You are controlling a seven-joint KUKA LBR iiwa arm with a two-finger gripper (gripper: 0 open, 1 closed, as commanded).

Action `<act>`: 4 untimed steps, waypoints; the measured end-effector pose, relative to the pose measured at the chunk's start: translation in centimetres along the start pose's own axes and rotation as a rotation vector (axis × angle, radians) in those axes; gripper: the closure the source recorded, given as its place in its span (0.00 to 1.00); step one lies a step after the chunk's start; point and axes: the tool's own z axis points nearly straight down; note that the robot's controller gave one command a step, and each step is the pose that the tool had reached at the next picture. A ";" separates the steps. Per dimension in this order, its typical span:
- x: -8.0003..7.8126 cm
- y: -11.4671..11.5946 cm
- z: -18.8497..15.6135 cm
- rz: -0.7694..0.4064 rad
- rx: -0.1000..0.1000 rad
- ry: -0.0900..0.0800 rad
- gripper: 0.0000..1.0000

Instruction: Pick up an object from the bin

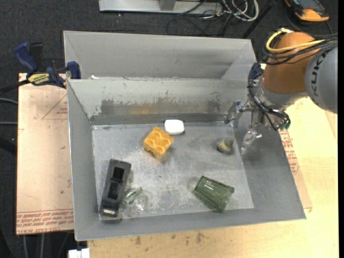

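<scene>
My gripper [241, 130] hangs at the bin's right side, close to the right wall, with its two fingers spread open and nothing between them. Just left of its lower fingertip lies a small grey-tan lump [224, 145] on the bin floor, beside the fingers rather than between them. A green see-through cup [214, 193] lies on its side toward the front, below the gripper.
A yellow block [158, 142] and a small white oval piece [174, 126] lie near the back wall at centre. A black tape dispenser [114, 187] with a small clear item [133, 196] beside it sits at the front left. The sloped right wall is next to the gripper.
</scene>
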 end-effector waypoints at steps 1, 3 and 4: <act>-0.4 0.2 -2.0 -0.016 0.004 -0.007 0.00; 0.0 1.0 2.9 -0.143 0.005 -0.005 1.00; 0.0 1.0 2.9 -0.143 0.005 -0.005 1.00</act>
